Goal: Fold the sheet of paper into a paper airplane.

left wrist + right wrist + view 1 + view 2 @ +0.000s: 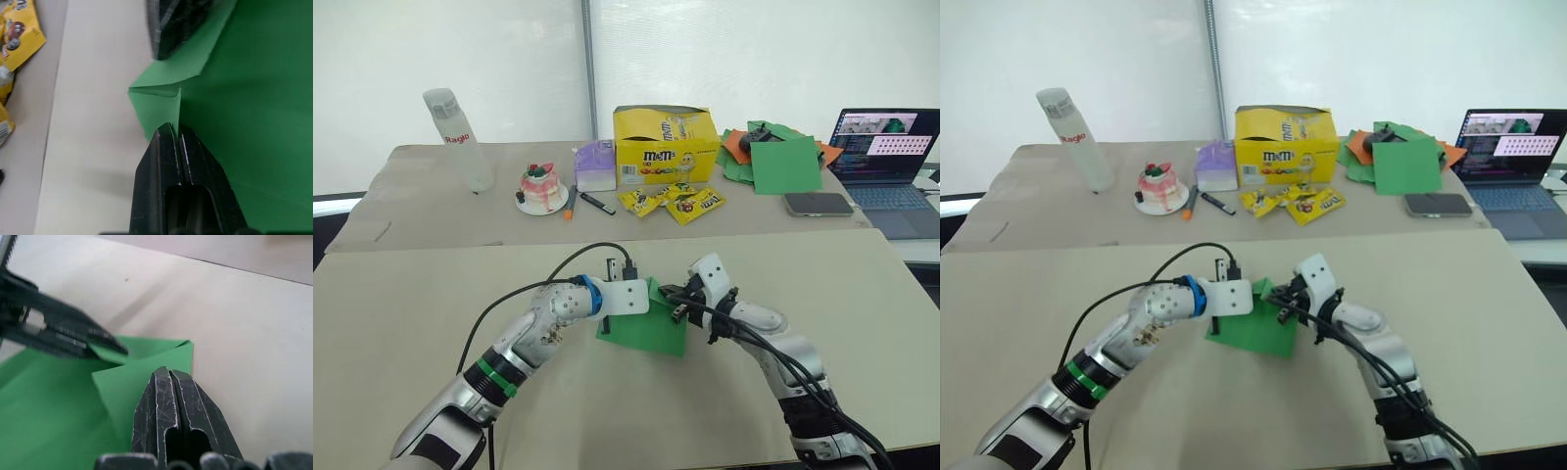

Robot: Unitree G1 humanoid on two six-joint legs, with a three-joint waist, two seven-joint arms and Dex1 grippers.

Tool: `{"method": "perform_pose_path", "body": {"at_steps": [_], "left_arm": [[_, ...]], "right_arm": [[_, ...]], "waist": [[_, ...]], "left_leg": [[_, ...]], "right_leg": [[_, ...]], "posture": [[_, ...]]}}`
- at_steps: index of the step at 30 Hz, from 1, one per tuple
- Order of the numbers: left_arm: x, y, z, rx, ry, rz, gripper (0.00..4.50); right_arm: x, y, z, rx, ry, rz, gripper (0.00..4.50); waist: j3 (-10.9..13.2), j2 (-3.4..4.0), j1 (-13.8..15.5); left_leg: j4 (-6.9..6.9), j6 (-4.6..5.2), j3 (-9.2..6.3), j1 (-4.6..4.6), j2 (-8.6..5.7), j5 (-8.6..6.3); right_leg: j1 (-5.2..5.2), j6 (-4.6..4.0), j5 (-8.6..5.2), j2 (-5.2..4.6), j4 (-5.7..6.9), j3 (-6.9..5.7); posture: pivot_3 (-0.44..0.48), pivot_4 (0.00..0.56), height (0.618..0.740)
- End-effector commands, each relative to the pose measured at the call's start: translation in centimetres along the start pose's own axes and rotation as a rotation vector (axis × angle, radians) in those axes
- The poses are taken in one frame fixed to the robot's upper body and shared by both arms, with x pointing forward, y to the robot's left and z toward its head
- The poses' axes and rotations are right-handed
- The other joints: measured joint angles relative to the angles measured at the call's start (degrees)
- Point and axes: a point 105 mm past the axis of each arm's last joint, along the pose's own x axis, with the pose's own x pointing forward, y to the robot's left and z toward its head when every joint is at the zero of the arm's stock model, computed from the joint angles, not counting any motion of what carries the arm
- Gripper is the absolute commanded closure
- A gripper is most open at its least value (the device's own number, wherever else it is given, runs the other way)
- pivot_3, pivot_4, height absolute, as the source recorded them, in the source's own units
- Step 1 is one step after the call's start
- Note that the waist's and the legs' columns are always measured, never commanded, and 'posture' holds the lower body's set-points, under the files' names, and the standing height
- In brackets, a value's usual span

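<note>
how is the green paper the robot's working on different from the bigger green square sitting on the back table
The small bright green sheet of paper has folded, creased corners and sits between both grippers; the larger flat green square rests untouched on a pile of orange and green papers. Both are plain green paper.

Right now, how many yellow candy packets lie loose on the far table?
3: they lie together in front of the yellow M&M's box, one at the left, one in the middle, one at the right. More may be hidden inside the box.

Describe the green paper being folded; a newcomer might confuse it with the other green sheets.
On the near beige table, between the left gripper and right gripper, lies the small bright green sheet of paper. Unlike the bigger green square by the laptop, it has a folded corner.
</note>
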Motion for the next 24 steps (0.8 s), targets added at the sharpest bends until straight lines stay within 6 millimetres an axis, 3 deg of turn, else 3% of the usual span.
{"method": "perform_pose_path", "body": {"at_steps": [1,12,24], "left_arm": [[-0.2,0.0,0.6,0.033,-0.01,-0.001,4.47],[-0.1,-0.2,0.5,0.016,0.009,-0.007,4.47],[-0.4,0.3,1.1,-0.085,-0.027,0.027,4.47]], "right_arm": [[0.1,-0.6,2.4,-0.026,-0.086,-0.003,4.5],[2.6,0.2,2.3,-0.1,-0.065,0.109,4.5],[3.2,0.0,-0.3,-0.114,0.024,0.114,4.5]], "waist": [[0.0,0.0,-0.07],[0.0,0.0,-0.12],[-0.01,0.01,-0.26]], "left_leg": [[0.0,0.0,0.0,0.0,0.0,0.0],[0.02,0.01,-0.01,0.02,-0.05,0.0],[0.03,0.01,-0.01,0.03,-0.03,0.0]], "right_leg": [[-0.01,0.0,0.0,0.0,0.05,0.0],[-0.04,0.0,0.0,0.01,0.46,-0.03],[-0.04,0.0,0.0,0.0,0.49,-0.03]], "posture": [[0.0,0.15,0.74],[0.0,0.15,0.74],[0.0,0.15,0.74]]}}
